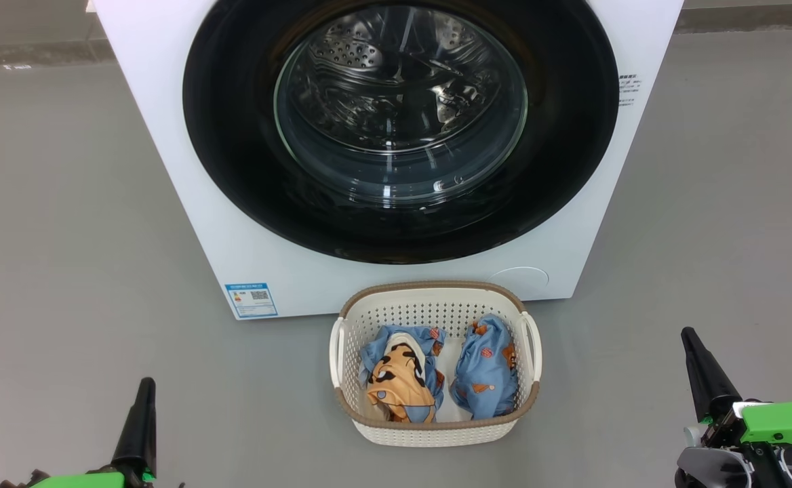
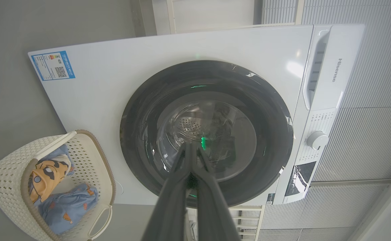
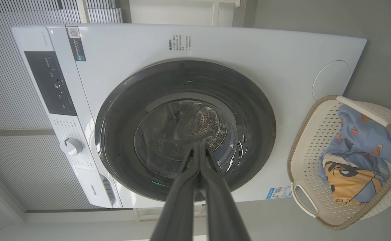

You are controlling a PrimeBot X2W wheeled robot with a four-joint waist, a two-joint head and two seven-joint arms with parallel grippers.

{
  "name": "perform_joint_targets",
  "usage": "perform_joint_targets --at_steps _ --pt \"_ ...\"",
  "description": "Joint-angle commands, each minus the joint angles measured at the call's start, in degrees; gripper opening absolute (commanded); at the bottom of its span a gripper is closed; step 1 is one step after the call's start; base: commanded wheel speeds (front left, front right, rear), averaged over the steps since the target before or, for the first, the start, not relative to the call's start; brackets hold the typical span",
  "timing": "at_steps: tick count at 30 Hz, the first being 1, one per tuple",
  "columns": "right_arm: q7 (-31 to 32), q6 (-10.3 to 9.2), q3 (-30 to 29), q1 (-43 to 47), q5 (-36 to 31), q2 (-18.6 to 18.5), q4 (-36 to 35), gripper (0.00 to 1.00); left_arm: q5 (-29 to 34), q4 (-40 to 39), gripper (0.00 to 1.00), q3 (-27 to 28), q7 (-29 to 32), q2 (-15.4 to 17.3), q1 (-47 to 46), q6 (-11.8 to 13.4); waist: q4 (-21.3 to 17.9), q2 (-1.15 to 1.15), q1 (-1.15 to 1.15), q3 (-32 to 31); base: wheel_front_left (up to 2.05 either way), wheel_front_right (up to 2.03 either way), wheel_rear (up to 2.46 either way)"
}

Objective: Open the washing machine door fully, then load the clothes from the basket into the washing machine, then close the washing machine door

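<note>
a: where's the washing machine door (image 1: 400,108) against the jaws?
b: far from both. the left gripper (image 1: 146,386) sits at the near left and the right gripper (image 1: 691,339) at the near right, well above the grey floor (image 1: 64,237). the door is well apart from them, shut flat against the front of the washing machine (image 1: 186,224). each wrist view looks along its own fingers straight at the glass.
a: and the jaws?
b: clenched on both sides, fingers pressed tip to tip with nothing between them.
a: how does the door look?
b: big and round, with a wide glossy black rim and a bulging clear window in the middle. the perforated steel drum shows through it.
a: the basket?
b: the basket (image 1: 434,434) stands on the floor just on the near side of the machine, below the door. it's between the two grippers but well apart from each. it's cream and perforated, with a brown rim and a handle on each side. the clothes (image 1: 403,373) lie in it as two bunches. the left one is light blue with an orange-and-black cartoon face, the right one light blue with small orange prints.
a: anything hard to make out?
b: the head view cuts off the top of the machine and of the door rim, and the gripper bodies run off the near edge. reflections on the glass muddle the drum. the garments are too bunched to tell what kind they are. the blue label (image 1: 251,299) at the machine's lower left corner is too small to read.
</note>
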Motion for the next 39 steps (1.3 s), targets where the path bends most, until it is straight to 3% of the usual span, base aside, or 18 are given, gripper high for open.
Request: perform_joint_targets --at_steps 1,39 --pt "0.3 0.18 1.1 -2.5 -0.4 -0.6 -1.5 0.0 0.6 -0.9 0.0 2.0 0.2 0.6 -2.4 -0.4 0.0 0.0 0.0 0.0 0.0 0.0 0.0" --pt "0.4 0.18 1.0 -2.5 -0.5 -0.5 -1.5 0.0 0.8 -0.9 0.0 2.1 0.3 0.5 -2.5 -0.4 0.0 0.0 0.0 0.0 0.0 0.0 0.0"
